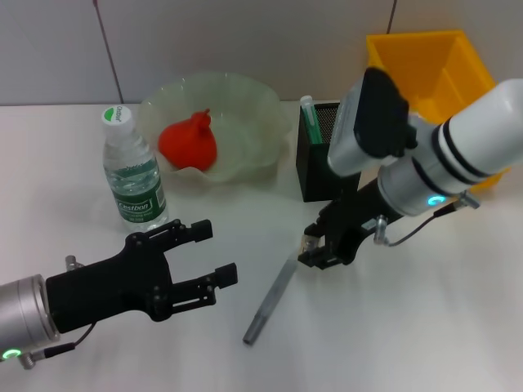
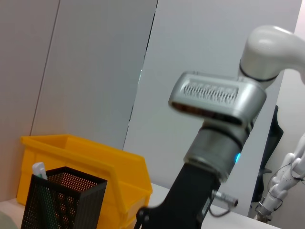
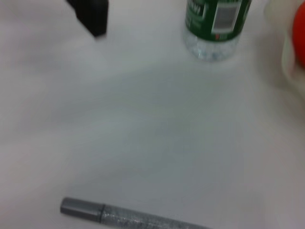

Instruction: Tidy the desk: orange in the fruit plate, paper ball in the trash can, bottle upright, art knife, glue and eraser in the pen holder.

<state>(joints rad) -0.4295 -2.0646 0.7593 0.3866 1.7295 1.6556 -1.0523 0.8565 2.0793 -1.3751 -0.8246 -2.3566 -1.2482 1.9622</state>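
Two end effectors over a white counter (image 1: pixel 458 327), the knife lying between them.

From the head view, the left end effector (image 1: pixel 214 253) hovers low at the near left with its fingers spread wide and nothing in them, while the right end effector (image 1: pixel 315 249) sits just over the far end of the grey knife (image 1: pixel 271 299), though whether it is parted or closed I cannot tell. The bottle (image 1: pixel 132 174) stands upright at the left, the orange (image 1: pixel 188 143) rests in the plate (image 1: pixel 253 122), and the black holder (image 1: pixel 315 167) (a glue stick (image 1: pixel 307 110) poking out) stands before the yellow bin (image 1: pixel 433 69). The left wrist view shows the holder (image 2: pixel 62 202), the bin (image 2: pixel 95 164) and the right arm (image 2: pixel 214 138). The right wrist view shows the knife (image 3: pixel 128 217) flat on the counter (image 3: pixel 157 129), well apart from the bottle (image 3: pixel 214 28).
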